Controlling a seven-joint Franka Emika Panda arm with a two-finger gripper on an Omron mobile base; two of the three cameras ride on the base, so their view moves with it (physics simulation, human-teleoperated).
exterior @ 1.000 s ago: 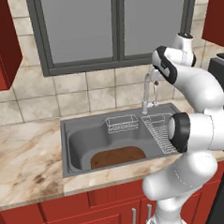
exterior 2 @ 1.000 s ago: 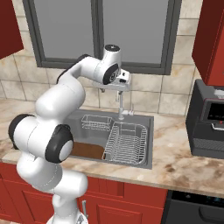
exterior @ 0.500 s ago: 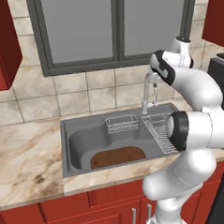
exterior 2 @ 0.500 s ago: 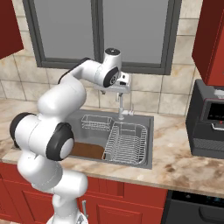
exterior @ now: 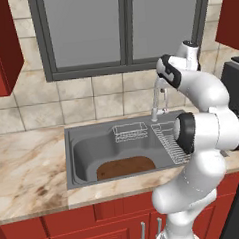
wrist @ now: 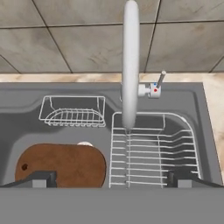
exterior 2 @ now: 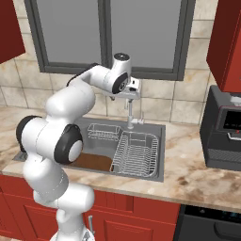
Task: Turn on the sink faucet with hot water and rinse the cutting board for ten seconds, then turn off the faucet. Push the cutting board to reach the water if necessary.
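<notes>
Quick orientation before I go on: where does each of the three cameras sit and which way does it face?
Left base view: behind-left of the arm, facing the sink; arm at right.
Right base view: behind-right, facing the dish rack; arm at left.
Hand view: above the basin, looking down past the faucet; open hand at bottom.
All share the cutting board.

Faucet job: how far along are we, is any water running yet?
Nothing looks done yet: no stream falls from the sink faucet, whose spout ends over the wire dish rack. In hand: the open gripper hovers above the sink, facing the lever. Left: turn on hot water, get the cutting board, lying left of the spout, under it, rinse, shut off.
</notes>
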